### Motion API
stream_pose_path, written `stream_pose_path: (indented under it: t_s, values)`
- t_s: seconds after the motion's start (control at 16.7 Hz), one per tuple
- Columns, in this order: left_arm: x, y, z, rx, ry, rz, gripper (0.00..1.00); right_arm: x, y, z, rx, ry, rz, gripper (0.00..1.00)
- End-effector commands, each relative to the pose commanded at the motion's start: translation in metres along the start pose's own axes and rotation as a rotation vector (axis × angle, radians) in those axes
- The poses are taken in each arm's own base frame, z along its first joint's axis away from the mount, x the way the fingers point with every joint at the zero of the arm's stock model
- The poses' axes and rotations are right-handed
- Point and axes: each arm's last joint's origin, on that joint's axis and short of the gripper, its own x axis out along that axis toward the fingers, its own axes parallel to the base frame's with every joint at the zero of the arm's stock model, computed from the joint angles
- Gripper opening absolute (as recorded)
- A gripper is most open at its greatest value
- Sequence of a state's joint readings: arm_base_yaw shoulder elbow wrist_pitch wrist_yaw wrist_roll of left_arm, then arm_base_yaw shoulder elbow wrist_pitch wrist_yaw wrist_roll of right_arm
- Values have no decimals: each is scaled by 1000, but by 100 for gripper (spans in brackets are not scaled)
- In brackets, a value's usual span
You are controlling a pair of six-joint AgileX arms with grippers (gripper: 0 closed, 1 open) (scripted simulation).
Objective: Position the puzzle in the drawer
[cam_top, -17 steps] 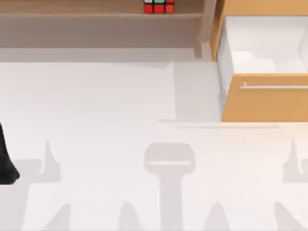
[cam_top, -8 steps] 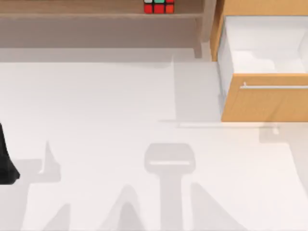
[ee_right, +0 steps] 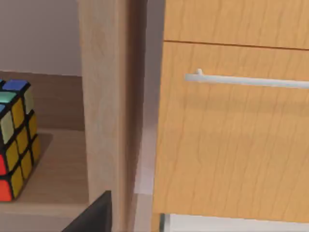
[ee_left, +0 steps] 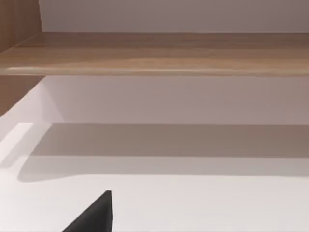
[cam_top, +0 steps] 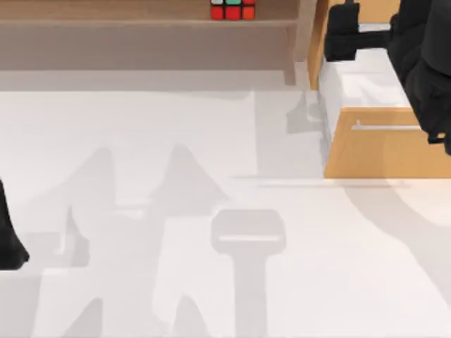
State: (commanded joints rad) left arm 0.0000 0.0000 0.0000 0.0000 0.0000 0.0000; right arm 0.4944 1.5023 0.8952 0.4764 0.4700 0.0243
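Observation:
The puzzle (cam_top: pixel 232 9), a small cube with red and teal stickers showing, sits on the long wooden shelf (cam_top: pixel 141 22) at the back of the table. In the right wrist view the puzzle (ee_right: pixel 17 140) stands on the shelf board to the left of the shelf's upright post (ee_right: pixel 106 111). The drawer (cam_top: pixel 384 148) stands pulled out at the right, with its white inside bare and its silver bar handle (cam_top: pixel 402 127) across the front. My right gripper (cam_top: pixel 338 34) hangs over the drawer's back left corner, well to the right of the puzzle. My left arm (cam_top: pixel 7 236) is parked at the left edge.
A wooden cabinet front with its own bar handle (ee_right: pixel 246 80) rises behind the open drawer. The shelf's post stands between the puzzle and the drawer. The left wrist view looks at the shelf board (ee_left: pixel 154 53) and white table.
My right arm has come into the top view from the right and now hangs over the open drawer. The puzzle, the drawer and the left arm have not moved.

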Motion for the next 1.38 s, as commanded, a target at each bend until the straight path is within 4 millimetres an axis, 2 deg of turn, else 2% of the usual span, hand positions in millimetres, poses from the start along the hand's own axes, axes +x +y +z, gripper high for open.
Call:
stream_pose_path:
  t_s: [0.12, 0.24, 0.42, 0.6, 0.78, 1.14, 1.38]
  values:
    - [0, 0, 0, 0, 0, 0, 100, 33, 41, -20, -20, 17, -4, 100]
    - [0, 0, 0, 0, 0, 0, 100, 58, 80, -40, -29, 12, -10, 100]
    - [0, 0, 0, 0, 0, 0, 100, 80, 129, -65, -14, -28, -23, 100]
    - [0, 0, 0, 0, 0, 0, 100, 91, 162, -78, 24, -81, -38, 100]
    - [0, 0, 0, 0, 0, 0, 100, 96, 175, -83, 50, -109, -47, 100]
    - [0, 0, 0, 0, 0, 0, 100, 98, 173, -83, 48, -107, -49, 100]
    - [0, 0, 0, 0, 0, 0, 100, 117, 175, -81, 50, -109, -47, 100]
